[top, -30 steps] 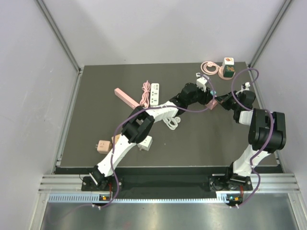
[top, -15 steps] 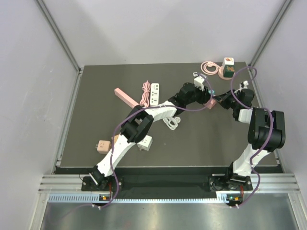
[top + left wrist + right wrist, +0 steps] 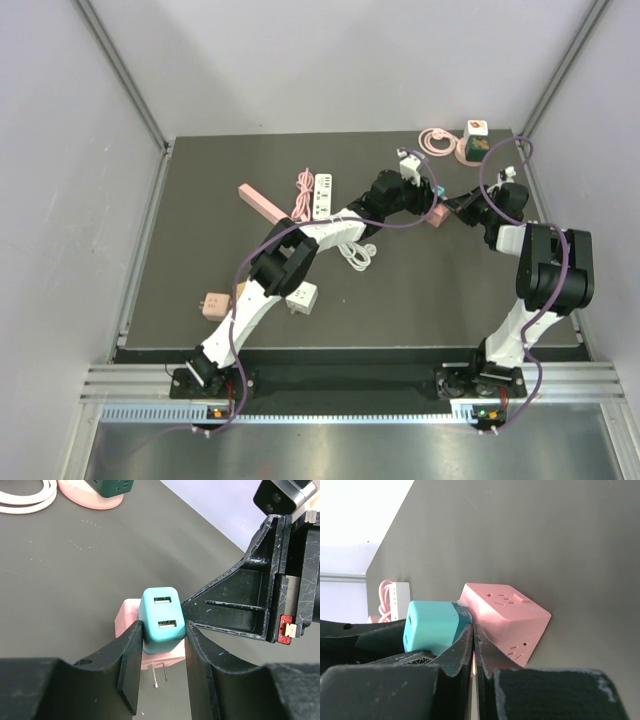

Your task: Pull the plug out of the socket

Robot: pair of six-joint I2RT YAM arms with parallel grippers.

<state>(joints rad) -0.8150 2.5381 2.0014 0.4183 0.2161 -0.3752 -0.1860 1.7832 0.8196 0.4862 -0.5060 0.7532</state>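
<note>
A teal plug (image 3: pixel 161 620) with two USB ports sits between my left gripper's (image 3: pixel 163 628) fingers (image 3: pixel 127 670), which are shut on its sides. It lies against one side of the pink socket (image 3: pixel 125 622), and two metal prongs show under the socket's edge. My right gripper (image 3: pixel 473 627) is shut, with its tips pressed into the seam between the plug (image 3: pixel 430 625) and the socket (image 3: pixel 507 617). Whether the plug's pins are still inside is hidden. From above, both grippers meet at the socket (image 3: pixel 436 216) at the mat's back right.
A pink-based green socket cube (image 3: pixel 474 143) and a coiled pink cable (image 3: pixel 433 140) lie just behind. Left of the arms are a white power strip (image 3: pixel 323 195), a pink bar (image 3: pixel 264 204) and a tan cube (image 3: pixel 213 304); between the arms are a white cable and a white adapter.
The left wrist has drifted slightly back and to the left, and the pink socket has shifted a little with it. The right gripper stays pressed at the seam.
</note>
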